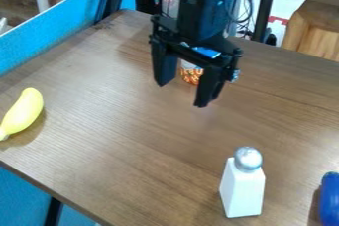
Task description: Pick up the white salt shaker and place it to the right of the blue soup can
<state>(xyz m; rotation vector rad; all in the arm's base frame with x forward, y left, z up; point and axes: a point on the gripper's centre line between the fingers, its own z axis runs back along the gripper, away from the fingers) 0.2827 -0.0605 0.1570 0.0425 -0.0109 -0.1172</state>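
Taking the white shaker as the landmark, the gripper hangs above the wooden table, farther from the camera than the shaker and off to its left in the view. Its two fingers stand wide apart with nothing held between them. The likeliest trouble is around the can with the orange-patterned label: it shows in the gap between the fingers but seems to stand beyond them, partly hidden, so a finger coming down on a misjudged line could land on its rim or knock it over. The shaker itself looks tall and narrow for its base, so a sideways brush near its rounded silver top could tip it. The yellow banana, far to the shaker's left in the view and near the table's edge, could roll or drop off if pushed outward. A blue object, just to the shaker's right and cut off by the view's edge, might be bumped if the shaker fell that way. As for the can, it is on the shaker's far side and to its left, nearest to the gripper and apparently a little behind it; whether they touch, I cannot tell.
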